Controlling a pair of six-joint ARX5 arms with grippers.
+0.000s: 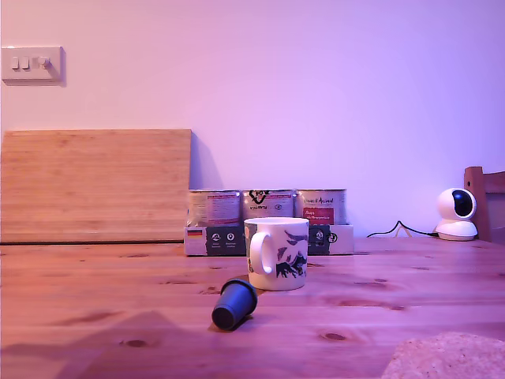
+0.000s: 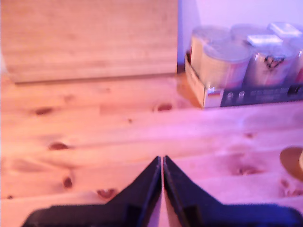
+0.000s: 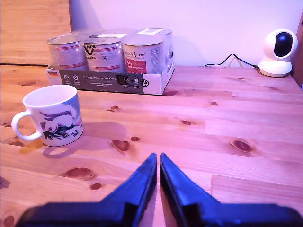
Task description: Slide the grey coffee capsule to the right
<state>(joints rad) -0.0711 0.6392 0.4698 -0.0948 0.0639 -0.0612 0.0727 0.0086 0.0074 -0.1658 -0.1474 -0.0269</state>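
The grey coffee capsule [image 1: 234,303] lies tipped on its side on the wooden table [image 1: 379,284], just in front of the white mug [image 1: 277,253] in the exterior view. Only the second wrist view shows a sliver of the capsule. My first gripper [image 2: 162,159] is shut with nothing between its dark fingers, hovering over bare tabletop. My second gripper [image 3: 158,155] is also shut and empty, with the white mug [image 3: 51,115] standing some way beyond it. No arm appears in the exterior view.
A cardboard tray of tins [image 1: 268,219] stands behind the mug. A wooden board [image 1: 95,185] leans on the wall at the exterior view's left. A small white camera [image 1: 457,214] with its cable sits at the exterior view's right, next to a chair.
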